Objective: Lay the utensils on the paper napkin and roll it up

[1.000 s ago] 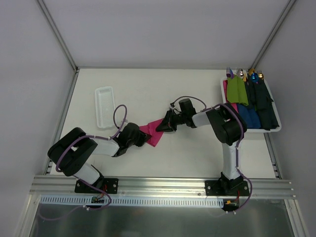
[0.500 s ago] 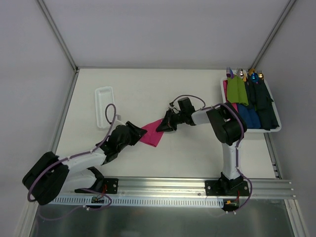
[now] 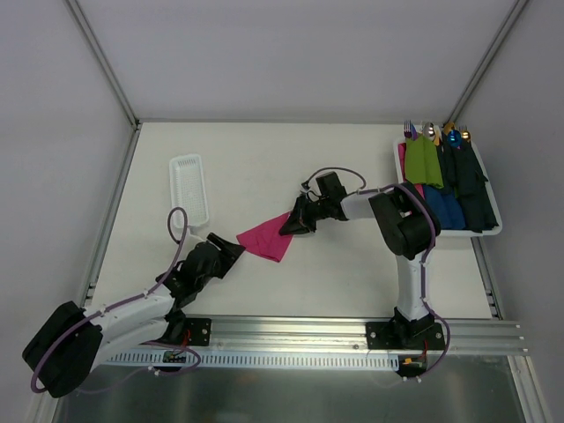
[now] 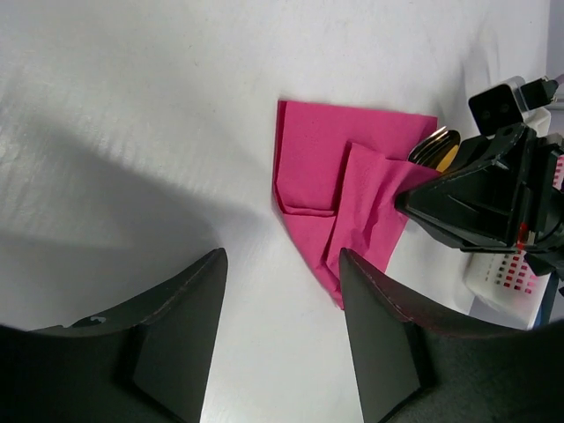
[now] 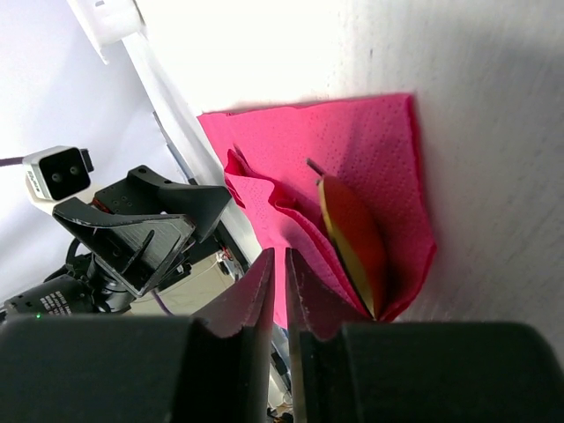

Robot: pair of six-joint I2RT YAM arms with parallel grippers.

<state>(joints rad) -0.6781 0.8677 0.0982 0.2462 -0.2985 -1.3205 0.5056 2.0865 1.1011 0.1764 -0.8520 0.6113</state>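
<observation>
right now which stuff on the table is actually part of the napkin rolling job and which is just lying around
Job:
- pink napkin
- gold utensils, partly wrapped in it

Lying about:
- white slotted tray
- bin on the right, holding green rolls, blue rolls, navy rolls

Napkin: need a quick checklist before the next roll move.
1. Left gripper open and clear of the napkin: ok.
2. Right gripper gripping the napkin: ok, jaws nearly closed on a raised fold at its corner.
3. Utensil on the napkin: ok, a gold piece lies inside the fold.
4. All utensils present: cannot tell, the fold hides most of them.
5. Napkin rolled: not ok, only partly folded, with one flat layer spread open.
</observation>
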